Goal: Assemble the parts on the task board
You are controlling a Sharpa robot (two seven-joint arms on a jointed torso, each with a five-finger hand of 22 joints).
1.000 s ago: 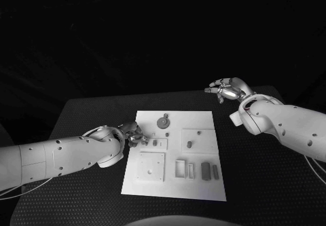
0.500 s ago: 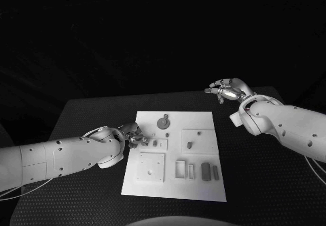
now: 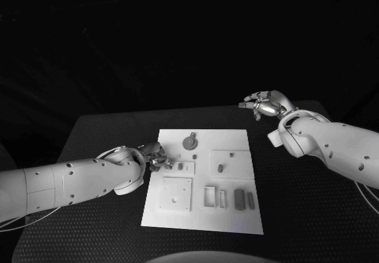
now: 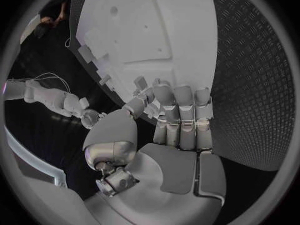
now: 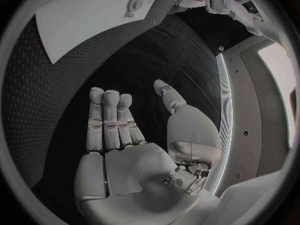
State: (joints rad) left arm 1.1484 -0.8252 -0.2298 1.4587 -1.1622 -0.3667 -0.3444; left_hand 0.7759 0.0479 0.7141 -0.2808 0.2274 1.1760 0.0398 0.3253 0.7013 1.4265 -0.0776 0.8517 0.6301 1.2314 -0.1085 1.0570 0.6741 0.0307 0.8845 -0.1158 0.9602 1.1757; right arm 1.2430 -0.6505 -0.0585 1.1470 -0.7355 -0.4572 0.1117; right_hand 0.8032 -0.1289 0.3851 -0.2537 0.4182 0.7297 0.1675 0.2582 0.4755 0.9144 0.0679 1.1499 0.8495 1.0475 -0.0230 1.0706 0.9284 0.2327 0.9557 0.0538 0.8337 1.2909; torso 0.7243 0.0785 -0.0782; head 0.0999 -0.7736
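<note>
Carefully now — my left hand curls at the task board's left edge; I can't tell whether it holds a part. Right hand, empty and spread, waits off-board.

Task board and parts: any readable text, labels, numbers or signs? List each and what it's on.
None: no text, label, number or sign is readable in any view.
The task board, its parts, the left hand and the right hand show no lettering.

left hand at task board edge | right hand apart (raised)
</note>
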